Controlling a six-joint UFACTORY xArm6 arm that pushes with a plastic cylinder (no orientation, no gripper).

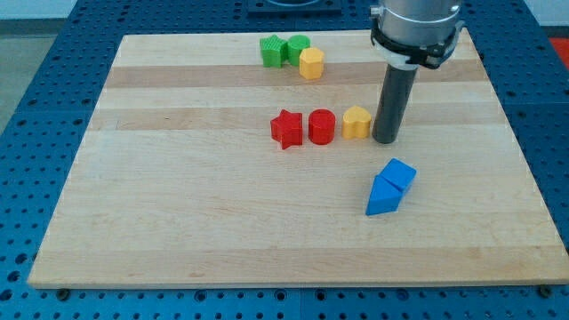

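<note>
My tip [386, 140] rests on the wooden board [178, 213] just right of the yellow block [356, 123], close to it or touching it. Left of that block stand a red cylinder [321, 127] and a red star [286, 129], the three forming a row. Below the tip, toward the view's bottom, a blue cube [399, 173] sits against a blue triangular block [383, 198].
Near the view's top edge of the board a green star [272, 51], a second green block [297, 46] and a yellow hexagonal block [311, 63] cluster together. A blue perforated table [36, 80] surrounds the board.
</note>
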